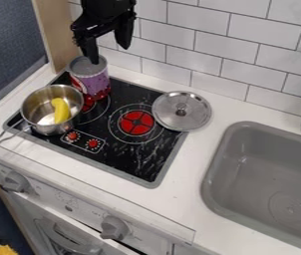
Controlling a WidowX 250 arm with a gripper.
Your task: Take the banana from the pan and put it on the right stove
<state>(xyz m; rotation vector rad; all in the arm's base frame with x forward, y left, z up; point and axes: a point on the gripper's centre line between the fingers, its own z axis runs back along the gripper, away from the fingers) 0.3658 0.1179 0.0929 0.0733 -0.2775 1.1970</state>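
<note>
I see the banana lying in the pan, left of the frame, the pan's handle pointing lower left. Just above the pan I have the can, and over it, at the top left, my gripper hangs with its fingers wide apart. The right burner sits near mid-frame, the lid just right of it. The sink is at lower right.

The black arm enters at the view's top edge, left of centre. At its lower end hangs the pincer, two fingers parted, tips directed downward.
</note>
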